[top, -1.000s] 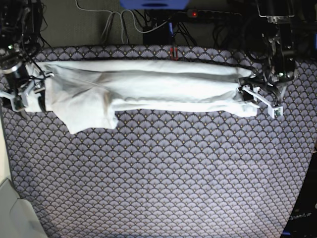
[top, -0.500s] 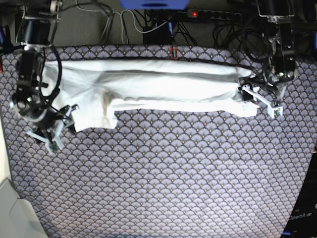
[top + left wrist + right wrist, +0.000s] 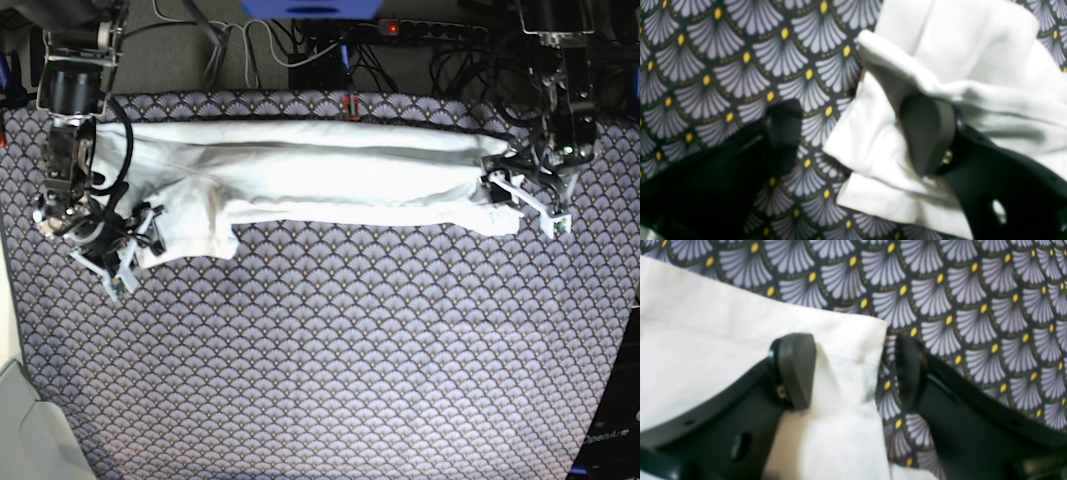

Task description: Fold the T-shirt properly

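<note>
The white T-shirt (image 3: 300, 170) lies folded into a long band across the far side of the patterned mat, with a sleeve flap hanging toward the front at its left end. My left gripper (image 3: 525, 205) is open at the shirt's right end. In the left wrist view the gripper (image 3: 853, 133) straddles a cloth corner (image 3: 873, 140), with one finger (image 3: 927, 133) tucked under a fold. My right gripper (image 3: 130, 250) is open at the sleeve flap's left corner. In the right wrist view the gripper (image 3: 853, 370) has one finger (image 3: 795, 370) on the cloth (image 3: 706, 333) and the other on the mat.
The fan-patterned mat (image 3: 350, 350) covers the table in front of the shirt. A power strip and cables (image 3: 430, 28) lie behind the mat's far edge. A pale surface (image 3: 20, 420) shows past the mat's left front edge.
My right gripper moved from the shirt's upper left end down to the sleeve flap's lower left corner. The left gripper and the shirt's right end stayed put.
</note>
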`<state>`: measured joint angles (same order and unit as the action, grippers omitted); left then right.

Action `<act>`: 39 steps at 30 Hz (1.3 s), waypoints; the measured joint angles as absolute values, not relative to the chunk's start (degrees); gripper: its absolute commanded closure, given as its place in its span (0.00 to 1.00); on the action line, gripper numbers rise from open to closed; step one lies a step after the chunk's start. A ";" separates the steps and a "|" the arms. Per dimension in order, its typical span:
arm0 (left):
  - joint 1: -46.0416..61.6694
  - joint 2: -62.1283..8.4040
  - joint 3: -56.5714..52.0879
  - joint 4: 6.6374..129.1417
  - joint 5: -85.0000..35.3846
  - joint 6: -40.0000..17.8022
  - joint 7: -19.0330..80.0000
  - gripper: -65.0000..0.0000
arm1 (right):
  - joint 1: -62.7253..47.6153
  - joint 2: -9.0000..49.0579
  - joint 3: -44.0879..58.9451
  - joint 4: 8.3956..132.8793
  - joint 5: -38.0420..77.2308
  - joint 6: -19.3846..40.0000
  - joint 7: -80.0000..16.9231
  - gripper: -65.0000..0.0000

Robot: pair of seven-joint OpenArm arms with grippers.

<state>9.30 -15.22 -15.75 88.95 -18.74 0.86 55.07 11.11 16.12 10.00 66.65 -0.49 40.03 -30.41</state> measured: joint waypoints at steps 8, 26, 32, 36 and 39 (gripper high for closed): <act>9.17 -15.22 -15.75 88.92 -18.72 0.86 55.29 0.25 | 11.40 16.19 10.22 63.31 1.02 40.40 -26.39 0.81; 9.23 -15.25 -15.77 88.62 -18.90 0.64 55.05 0.25 | 0.97 15.40 16.36 84.88 -0.69 40.18 -28.53 1.00; 9.23 -15.22 -15.77 88.60 -18.90 0.64 54.98 0.25 | -6.11 13.32 21.89 93.71 -1.04 40.27 -29.15 1.00; 9.21 -15.25 -15.75 88.60 -18.90 0.62 55.02 0.25 | -10.55 11.88 25.32 98.28 -0.71 40.25 -28.91 1.00; 9.19 -15.25 -15.77 88.60 -18.90 0.62 54.98 0.25 | -12.88 10.92 26.83 100.51 -0.67 40.38 -28.95 1.00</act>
<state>9.19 -15.25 -15.77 88.60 -18.90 0.62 54.98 -12.88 10.92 26.83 100.51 -0.67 40.38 -28.95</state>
